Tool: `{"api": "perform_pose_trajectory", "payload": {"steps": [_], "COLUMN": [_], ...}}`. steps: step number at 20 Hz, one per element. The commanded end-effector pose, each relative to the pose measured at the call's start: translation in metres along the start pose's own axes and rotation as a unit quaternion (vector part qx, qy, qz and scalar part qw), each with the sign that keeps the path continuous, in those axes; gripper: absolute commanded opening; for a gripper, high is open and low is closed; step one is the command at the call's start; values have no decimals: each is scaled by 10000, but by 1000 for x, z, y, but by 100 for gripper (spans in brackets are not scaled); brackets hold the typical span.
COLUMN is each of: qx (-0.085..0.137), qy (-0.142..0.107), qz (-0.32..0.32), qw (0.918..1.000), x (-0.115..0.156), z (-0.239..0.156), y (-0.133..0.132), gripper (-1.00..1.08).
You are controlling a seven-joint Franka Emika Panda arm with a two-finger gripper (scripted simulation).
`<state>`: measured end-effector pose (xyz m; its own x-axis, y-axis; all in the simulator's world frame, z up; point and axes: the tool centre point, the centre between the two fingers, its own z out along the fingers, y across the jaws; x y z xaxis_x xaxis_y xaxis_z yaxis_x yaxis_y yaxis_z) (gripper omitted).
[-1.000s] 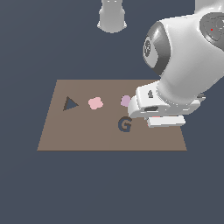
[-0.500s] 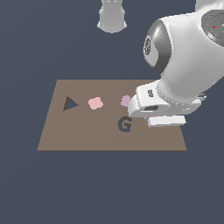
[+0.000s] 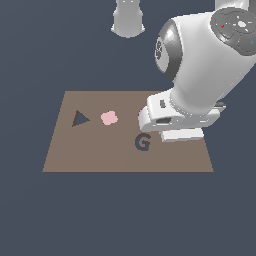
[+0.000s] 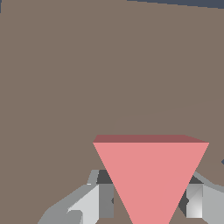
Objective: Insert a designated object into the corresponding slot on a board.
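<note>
A simulator's bare scene: a flat brown board (image 3: 125, 157) on featureless dark slate ground, everything flatly rendered.

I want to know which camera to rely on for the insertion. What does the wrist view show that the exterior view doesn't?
Only the wrist view shows the red triangle between the gripper fingers, close over the board. Only the exterior view shows the triangular slot, the G-shaped cutout, a pink blob, and the arm that hides the red triangle. Both views show the brown board.
</note>
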<state>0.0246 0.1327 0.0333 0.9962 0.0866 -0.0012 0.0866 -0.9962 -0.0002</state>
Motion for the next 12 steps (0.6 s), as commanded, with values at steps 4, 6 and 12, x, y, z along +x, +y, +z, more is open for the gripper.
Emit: {"api": "perform_pose_trajectory", "payload": {"steps": [4, 6, 12], "qx": [-2, -2, -4], "qy": [2, 2, 2], "qz": [-169, -254, -561], "qw": [9999, 9997, 9984], "x": [-15, -22, -45], "z": [-1, -1, -3], "y": [31, 46, 101], "gripper": [-100, -100, -100]}}
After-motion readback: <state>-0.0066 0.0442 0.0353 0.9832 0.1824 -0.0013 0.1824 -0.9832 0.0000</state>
